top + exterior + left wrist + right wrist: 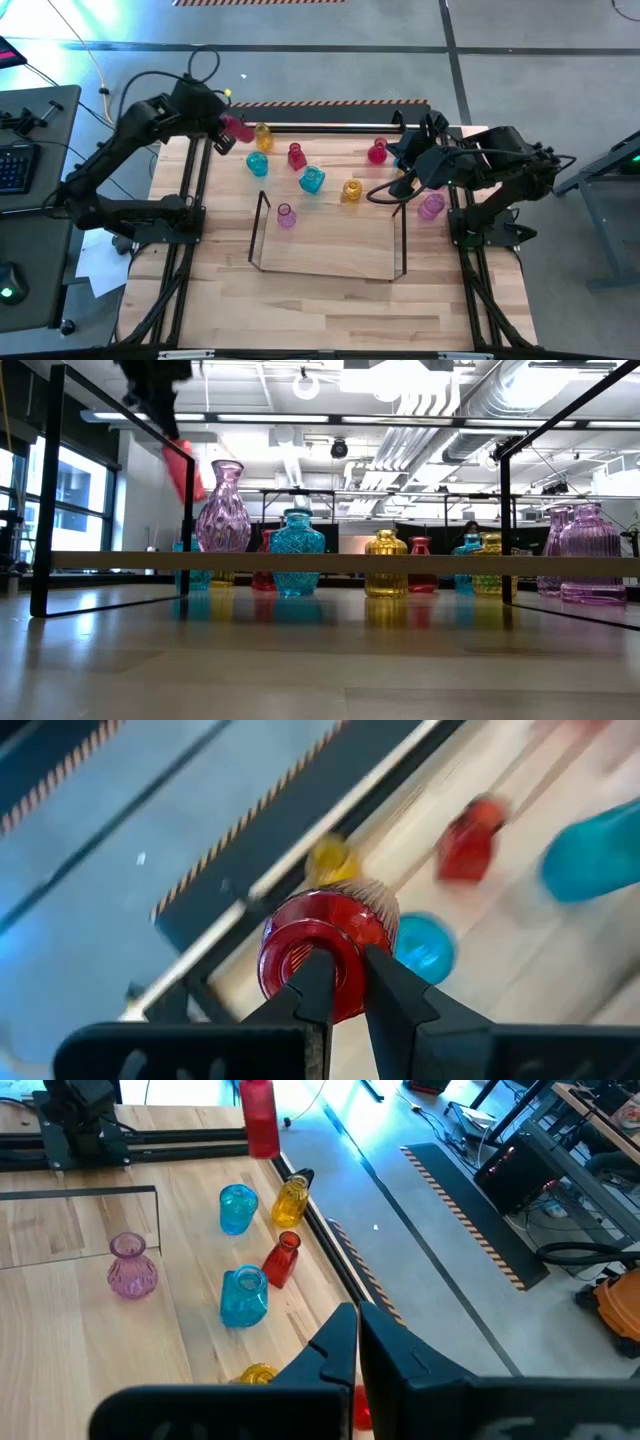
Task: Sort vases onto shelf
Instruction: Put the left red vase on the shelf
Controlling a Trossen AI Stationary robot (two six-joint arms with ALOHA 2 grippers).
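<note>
Above table's far left corner: left gripper (226, 128) clenched on red vase (322, 952), vase pinched between fingers (385, 982), lifted clear of wood. Right gripper (400, 160) fingers together, empty, far right, beside shelf (328, 270).

No text, label, brand, number or sign can be read in any of the four views. The only markings are striped bands without letters: an orange-and-black hazard stripe (330, 102) along the far edge of the worktop (330, 300), which the two wrist views also show as a striped strip (470, 1210) on the floor.
</note>
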